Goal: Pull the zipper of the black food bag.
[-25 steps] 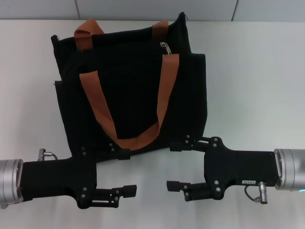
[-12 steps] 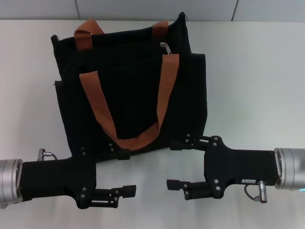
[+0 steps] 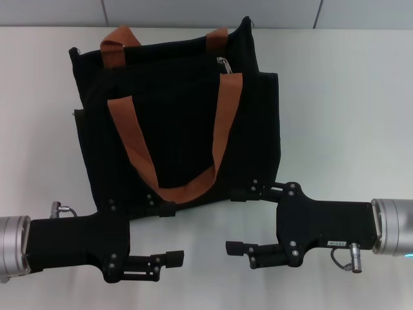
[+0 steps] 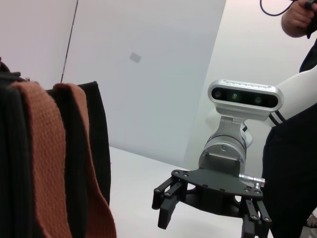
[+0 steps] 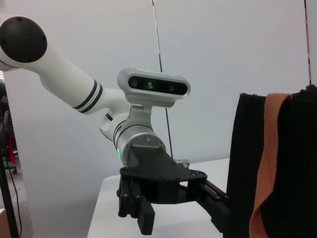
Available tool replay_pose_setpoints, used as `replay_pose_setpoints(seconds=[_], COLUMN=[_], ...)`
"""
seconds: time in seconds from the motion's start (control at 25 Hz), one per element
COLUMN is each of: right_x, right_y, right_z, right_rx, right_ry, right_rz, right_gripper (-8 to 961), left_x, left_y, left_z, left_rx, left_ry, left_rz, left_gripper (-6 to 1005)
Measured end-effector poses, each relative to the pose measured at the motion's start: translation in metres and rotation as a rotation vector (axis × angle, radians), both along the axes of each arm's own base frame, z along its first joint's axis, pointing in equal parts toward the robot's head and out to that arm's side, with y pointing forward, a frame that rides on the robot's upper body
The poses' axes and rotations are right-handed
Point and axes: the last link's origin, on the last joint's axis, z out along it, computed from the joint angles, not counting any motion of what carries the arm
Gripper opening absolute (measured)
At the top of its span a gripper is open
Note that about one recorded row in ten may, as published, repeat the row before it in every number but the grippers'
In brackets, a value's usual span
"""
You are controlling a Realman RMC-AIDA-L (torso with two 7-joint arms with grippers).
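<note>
Directly ahead of me, the black food bag (image 3: pixel 177 123) stands on a white table (image 3: pixel 342 103), with one of its two orange-brown strap handles (image 3: pixel 219 129) draped over its near face and the other at its far side. Its zipper (image 3: pixel 224 64), a small silver slider with a dangling tab, sits on the top edge toward the right end of the bag, at the far side from me.

My left gripper (image 3: pixel 171 234) is low at the near left, level with the bag's bottom edge, its fingers spread apart and holding nothing. One finger lies against the bag's lower left corner; the other points inward across the bare table.

My right gripper (image 3: pixel 237 222) mirrors it at the near right, fingers likewise parted and empty, the farther finger touching the bag's lower right edge. Both grippers face each other across a small gap and are well apart from the zipper, which lies up beyond them on the bag's top
</note>
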Motion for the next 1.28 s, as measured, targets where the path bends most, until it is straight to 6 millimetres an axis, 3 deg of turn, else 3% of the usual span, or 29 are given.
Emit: replay_pose_setpoints(seconds=[1.28], right_x=[0.0002], right_y=[0.0023], right_z=[0.0001], right_rx=[0.010], right_ry=[-0.005], right_rz=[-0.003], right_gripper=[826], left_x=[-0.0025], left_y=[-0.0009], left_z=[0.0002], left_rx=[0.004], left_ry=[0.007], left_rz=[0.010], left_gripper=[813])
